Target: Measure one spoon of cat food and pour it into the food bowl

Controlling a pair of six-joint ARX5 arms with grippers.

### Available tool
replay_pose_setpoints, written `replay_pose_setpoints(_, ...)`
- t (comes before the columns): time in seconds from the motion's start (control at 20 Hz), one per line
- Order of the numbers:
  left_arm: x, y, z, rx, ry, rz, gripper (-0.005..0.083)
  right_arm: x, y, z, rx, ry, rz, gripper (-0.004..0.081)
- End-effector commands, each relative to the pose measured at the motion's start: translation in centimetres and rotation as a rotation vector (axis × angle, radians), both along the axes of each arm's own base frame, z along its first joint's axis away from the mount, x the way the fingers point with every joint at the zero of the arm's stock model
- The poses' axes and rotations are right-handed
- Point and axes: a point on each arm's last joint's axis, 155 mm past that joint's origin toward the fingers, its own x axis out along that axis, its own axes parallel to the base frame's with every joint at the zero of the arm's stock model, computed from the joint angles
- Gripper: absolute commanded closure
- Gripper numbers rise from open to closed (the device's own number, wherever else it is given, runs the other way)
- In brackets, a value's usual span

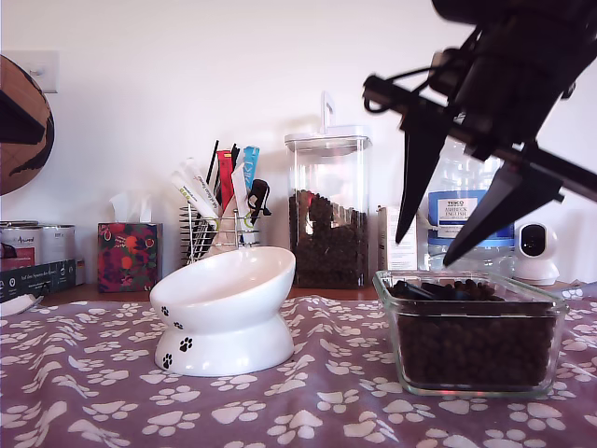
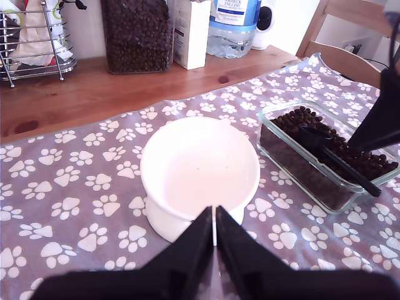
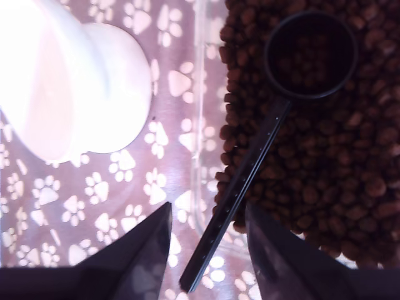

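Exterior view shows my second claw (image 1: 438, 250) wide open above the glass dish (image 1: 471, 373) at 3 o'clock, where the spoon (image 3: 262, 144) lies on the cat food (image 3: 350, 175). Grasping the handle is next, I judge. My first claw (image 2: 215, 226), nearly closed and empty, hovers over the food bowl (image 2: 187, 150).

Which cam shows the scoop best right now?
Second wrist view: the scoop shows whole, cup resting in the kibble, handle running out over the glass dish's rim between my second pincer's open fingers. First wrist view shows it smaller. Exterior view shows only a dark sliver above the kibble.
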Motion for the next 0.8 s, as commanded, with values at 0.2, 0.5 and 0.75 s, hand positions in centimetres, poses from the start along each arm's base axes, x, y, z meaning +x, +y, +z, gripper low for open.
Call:
replay_pose_setpoints(0.2,-0.2,-0.3,-0.3,-0.004,0.007,-0.020,0.0794,1.5,0.1,0.0,-0.001,0.010,-0.021,0.0460)
replay_pose_setpoints(0.5,-0.3,-0.5,-0.2,-0.007,0.005,-0.030,0.0794,1.6,0.1,-1.7,-0.039,0.066,-0.013,0.0460)
replay_pose_setpoints(0.75,-0.3,-0.5,-0.2,-0.007,0.005,-0.031,0.0794,1.2,-0.3,-2.5,-0.075,0.092,0.002,0.0461)
